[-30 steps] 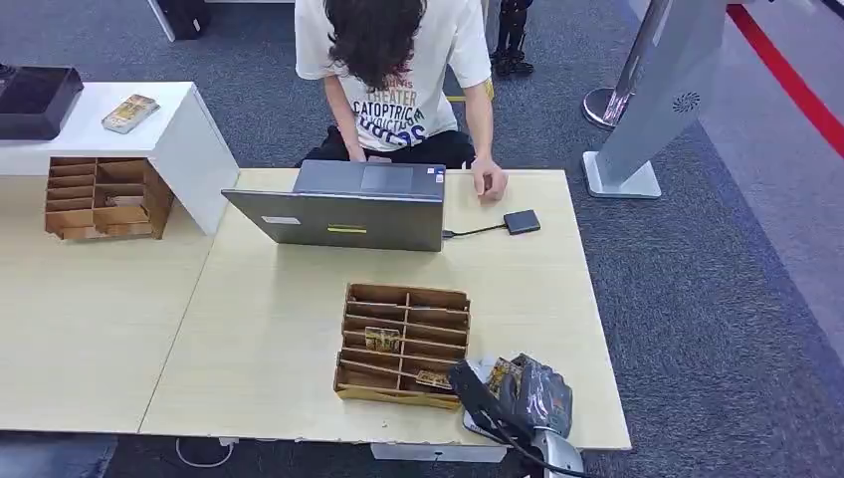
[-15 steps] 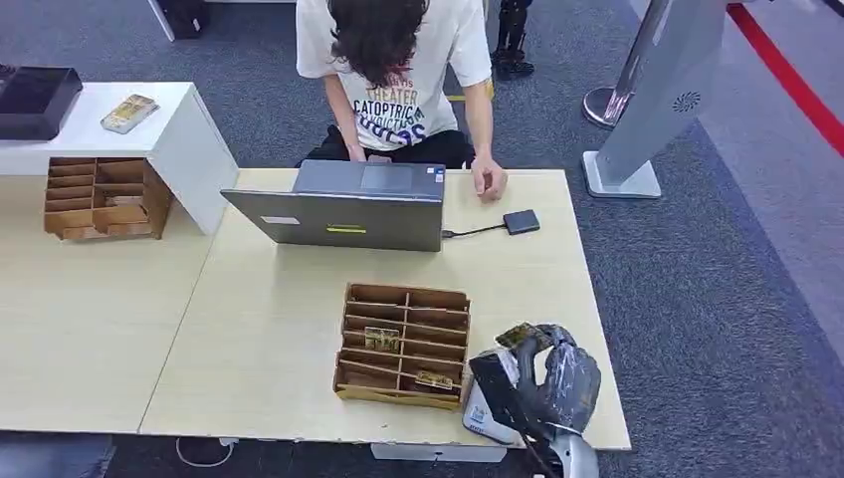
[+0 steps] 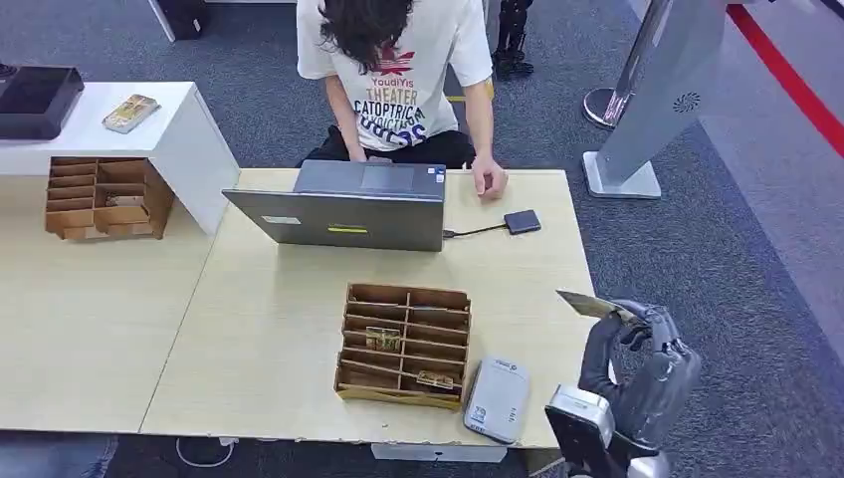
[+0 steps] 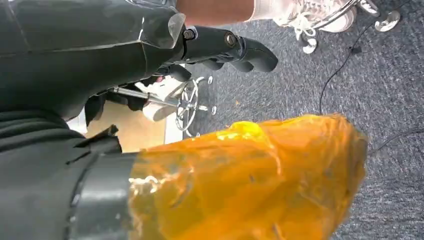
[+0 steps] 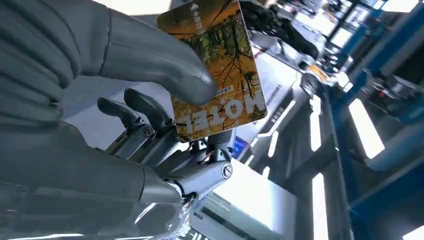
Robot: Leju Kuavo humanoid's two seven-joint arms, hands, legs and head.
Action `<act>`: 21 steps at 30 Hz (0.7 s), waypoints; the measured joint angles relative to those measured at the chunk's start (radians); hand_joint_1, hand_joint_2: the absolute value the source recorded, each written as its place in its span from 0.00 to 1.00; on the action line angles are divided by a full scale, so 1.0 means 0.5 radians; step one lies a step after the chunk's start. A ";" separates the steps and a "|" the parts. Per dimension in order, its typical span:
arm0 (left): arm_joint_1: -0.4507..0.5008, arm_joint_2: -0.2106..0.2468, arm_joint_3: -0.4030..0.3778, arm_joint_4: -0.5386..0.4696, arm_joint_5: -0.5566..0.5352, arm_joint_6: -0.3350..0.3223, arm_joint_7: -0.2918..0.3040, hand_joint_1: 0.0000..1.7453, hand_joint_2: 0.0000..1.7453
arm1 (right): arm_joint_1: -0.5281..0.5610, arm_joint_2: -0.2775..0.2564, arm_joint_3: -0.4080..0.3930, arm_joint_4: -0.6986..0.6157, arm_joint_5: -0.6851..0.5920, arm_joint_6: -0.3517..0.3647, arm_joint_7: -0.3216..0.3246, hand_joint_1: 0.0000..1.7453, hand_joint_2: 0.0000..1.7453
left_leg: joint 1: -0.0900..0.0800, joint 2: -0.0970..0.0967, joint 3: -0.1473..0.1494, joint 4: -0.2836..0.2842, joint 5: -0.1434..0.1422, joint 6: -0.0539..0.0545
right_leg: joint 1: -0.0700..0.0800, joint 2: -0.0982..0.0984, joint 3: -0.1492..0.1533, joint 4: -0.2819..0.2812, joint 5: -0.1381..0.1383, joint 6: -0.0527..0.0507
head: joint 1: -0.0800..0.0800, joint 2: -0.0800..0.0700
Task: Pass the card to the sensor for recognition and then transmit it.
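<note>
Right hand (image 3: 637, 368) pinching card (image 3: 589, 304), raised beside sensor (image 3: 497, 398)

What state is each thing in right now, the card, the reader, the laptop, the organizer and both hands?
Card: pinched in the right hand, lifted off the table.
Sensor: flat on the table, uncovered.
Laptop: open, facing the person.
Wooden organizer: on the table, cards in two slots.
Left hand: open, holding nothing.
</note>
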 joint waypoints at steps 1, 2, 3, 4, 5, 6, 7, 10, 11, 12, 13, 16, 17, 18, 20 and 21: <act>0.000 -0.001 0.000 0.000 -0.013 0.000 -0.001 0.00 0.00 | 0.006 0.003 -0.013 -0.026 -0.020 0.000 -0.048 1.00 1.00 | 0.000 0.000 0.000 0.000 0.000 0.000 | 0.000 0.000 0.000 0.000 0.000 0.000 | 0.001 -0.001; -0.001 -0.002 0.000 0.000 -0.017 0.000 -0.008 0.00 0.00 | 0.009 0.005 -0.017 -0.044 -0.033 0.000 -0.076 1.00 1.00 | 0.001 0.000 0.000 0.000 0.000 0.000 | 0.000 0.000 0.000 0.000 0.000 0.000 | 0.000 -0.001; -0.003 -0.002 0.000 0.000 -0.024 0.000 -0.015 0.00 0.00 | 0.012 0.005 -0.018 -0.059 -0.055 0.000 -0.112 1.00 1.00 | 0.001 0.000 0.000 0.000 0.000 0.000 | 0.000 0.000 0.000 0.000 0.000 0.000 | 0.000 -0.001; -0.005 -0.002 0.000 0.000 -0.034 0.000 -0.022 0.00 0.00 | 0.014 0.008 -0.015 -0.070 -0.070 0.000 -0.151 1.00 1.00 | 0.001 0.000 0.000 0.000 0.000 0.000 | 0.000 0.000 0.000 0.000 0.000 -0.001 | 0.000 -0.001; -0.006 -0.002 0.001 0.000 -0.036 0.000 -0.032 0.00 0.00 | 0.014 0.008 -0.008 -0.076 -0.070 0.000 -0.181 1.00 1.00 | 0.001 0.000 0.001 0.000 0.000 0.000 | 0.000 0.000 0.000 0.000 0.000 -0.001 | 0.000 -0.001; -0.008 -0.002 0.001 0.000 -0.040 0.000 -0.035 0.00 0.00 | 0.013 0.008 -0.001 -0.082 -0.070 0.000 -0.197 1.00 1.00 | 0.001 0.000 0.001 0.000 0.000 0.000 | 0.000 0.000 0.000 0.000 0.000 -0.001 | 0.000 -0.001; -0.010 -0.002 0.001 0.000 -0.040 0.000 -0.036 0.00 0.00 | 0.014 0.008 0.002 -0.087 -0.071 0.000 -0.203 1.00 1.00 | 0.002 0.000 0.001 0.000 0.000 0.000 | 0.000 0.000 0.000 0.000 0.000 -0.001 | 0.000 -0.001; -0.011 -0.002 0.001 0.000 -0.048 0.000 -0.037 0.00 0.00 | 0.014 0.008 0.005 -0.093 -0.070 0.000 -0.215 1.00 1.00 | 0.002 0.000 0.000 -0.001 0.000 0.000 | 0.000 0.000 0.000 0.001 0.000 -0.001 | 0.000 -0.001; -0.011 -0.002 0.002 0.000 -0.060 0.000 -0.041 0.00 0.00 | 0.011 0.008 0.015 -0.093 -0.041 0.001 -0.208 1.00 1.00 | 0.002 0.000 0.000 -0.001 0.000 0.000 | 0.000 0.000 0.000 0.001 0.000 -0.001 | 0.001 -0.001; -0.011 -0.002 0.002 0.000 -0.076 0.000 -0.043 0.00 0.00 | 0.005 0.008 0.038 -0.093 0.018 0.001 -0.171 1.00 1.00 | 0.002 0.000 0.000 -0.001 0.000 -0.001 | 0.000 0.000 0.000 0.001 0.000 -0.001 | 0.001 -0.001; -0.014 -0.002 0.002 0.000 -0.091 0.000 -0.052 0.00 0.00 | -0.004 0.008 0.081 -0.092 0.108 0.001 -0.118 1.00 1.00 | 0.002 0.000 0.000 -0.001 0.000 -0.001 | 0.000 0.000 0.000 0.001 0.000 -0.001 | 0.000 -0.001; -0.022 -0.002 0.002 0.000 -0.152 0.000 -0.059 0.00 0.00 | -0.047 -0.012 0.199 -0.062 0.374 0.002 0.061 1.00 1.00 | 0.002 0.000 -0.001 -0.001 0.001 0.000 | 0.000 -0.001 0.001 0.002 0.000 -0.001 | 0.001 -0.001; -0.024 -0.002 0.002 0.000 -0.180 0.000 -0.059 0.00 0.00 | -0.091 -0.025 0.249 -0.026 0.474 0.004 0.168 1.00 1.00 | 0.002 0.000 -0.002 -0.001 0.001 0.000 | 0.000 0.000 0.001 0.002 0.000 -0.001 | 0.001 -0.001; -0.030 -0.001 0.002 0.000 -0.201 0.000 -0.059 0.00 0.00 | -0.162 -0.041 0.289 0.025 0.560 0.007 0.271 1.00 1.00 | 0.002 0.001 -0.001 -0.001 0.001 -0.001 | 0.000 0.001 0.001 0.002 0.001 -0.003 | 0.000 -0.001; -0.045 0.001 0.002 0.000 -0.257 0.000 -0.059 0.00 0.00 | -0.322 -0.073 0.347 0.128 0.703 0.022 0.447 1.00 1.00 | 0.002 0.002 0.000 -0.001 0.004 0.000 | 0.000 0.002 0.000 0.002 0.003 -0.002 | 0.001 0.000; -0.052 0.002 0.002 0.000 -0.276 0.000 -0.059 0.00 0.00 | -0.410 -0.081 0.364 0.175 0.736 0.034 0.500 1.00 1.00 | 0.001 0.002 0.001 -0.001 0.005 -0.001 | 0.000 0.002 0.000 0.002 0.005 -0.004 | 0.000 -0.001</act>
